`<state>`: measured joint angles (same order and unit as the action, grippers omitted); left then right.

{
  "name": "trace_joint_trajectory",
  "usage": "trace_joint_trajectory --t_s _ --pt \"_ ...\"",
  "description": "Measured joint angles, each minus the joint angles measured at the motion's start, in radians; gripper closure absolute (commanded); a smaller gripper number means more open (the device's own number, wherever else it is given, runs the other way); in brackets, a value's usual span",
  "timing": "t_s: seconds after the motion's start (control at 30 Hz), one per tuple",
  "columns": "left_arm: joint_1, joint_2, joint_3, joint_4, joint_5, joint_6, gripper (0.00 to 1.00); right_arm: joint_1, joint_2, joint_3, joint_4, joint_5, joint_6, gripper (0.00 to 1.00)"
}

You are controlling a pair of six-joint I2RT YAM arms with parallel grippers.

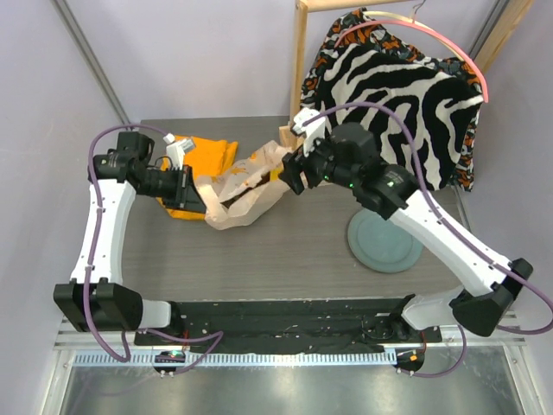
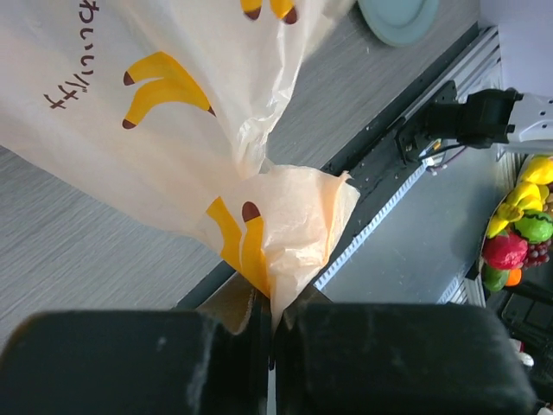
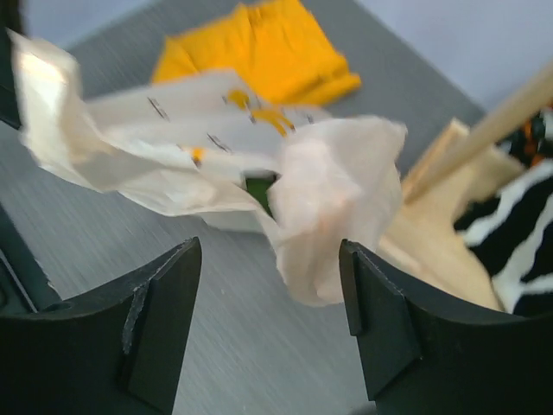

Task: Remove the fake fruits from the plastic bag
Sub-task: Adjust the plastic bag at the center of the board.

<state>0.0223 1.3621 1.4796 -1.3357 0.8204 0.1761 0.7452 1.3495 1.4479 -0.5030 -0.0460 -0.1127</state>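
Item: plastic bag (image 1: 246,186). Thin, crinkly, translucent beige film with yellow banana prints, held up off the tabletop (image 1: 285,259) between the arms.
Contents: fake fruits (image 3: 257,192) inside, only a green sliver showing at the mouth. None appears to be out yet, so all removal remains.
Left claw (image 2: 270,328): clamped tight on a gathered bag corner.
Right claw (image 3: 270,294): spread wide, with a limp bag flap between its fingers, ungripped.
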Motion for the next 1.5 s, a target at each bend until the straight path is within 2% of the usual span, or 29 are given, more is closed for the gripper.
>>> trace_joint_trajectory --t_s 0.1,0.27,0.3,0.33,0.47,0.7,0.8,1.0,1.23,1.43,1.5 --pt "0.0 -0.031 0.012 -0.001 0.0 -0.022 1.0 0.0 -0.018 0.097 0.008 -0.09 -0.022 0.32" --pt "0.0 -0.068 0.057 -0.002 -0.008 -0.035 1.0 0.017 -0.002 0.104 0.0 -0.175 -0.045 0.33" --pt "0.0 -0.072 0.067 -0.002 -0.01 -0.034 1.0 0.021 0.013 0.104 -0.002 -0.184 -0.047 0.35" --pt "0.0 -0.075 0.077 -0.002 -0.012 -0.034 1.0 0.027 0.033 0.105 -0.002 -0.195 -0.048 0.45" --pt "0.0 -0.076 0.116 -0.003 -0.023 -0.031 1.0 0.047 0.113 0.111 -0.012 -0.24 -0.067 0.63" --pt "0.0 -0.08 0.128 -0.004 -0.043 -0.027 1.0 0.091 0.21 0.124 -0.028 -0.29 -0.094 0.67" --pt "0.0 -0.081 0.13 -0.005 -0.047 -0.027 1.0 0.107 0.25 0.125 -0.022 -0.264 -0.095 0.71" --pt "0.0 -0.089 0.14 -0.005 -0.082 0.008 1.0 0.109 0.377 0.158 0.035 -0.105 -0.093 0.74" --pt "-0.001 -0.09 0.183 -0.009 -0.221 0.123 1.0 0.097 0.512 0.228 0.124 0.019 -0.136 0.73" --pt "0.006 -0.092 0.241 -0.006 -0.338 0.23 1.0 0.101 0.527 0.127 0.182 0.047 -0.186 0.73" --pt "0.006 -0.097 0.241 -0.01 -0.375 0.261 1.0 0.101 0.527 0.074 0.173 0.042 -0.192 0.89"
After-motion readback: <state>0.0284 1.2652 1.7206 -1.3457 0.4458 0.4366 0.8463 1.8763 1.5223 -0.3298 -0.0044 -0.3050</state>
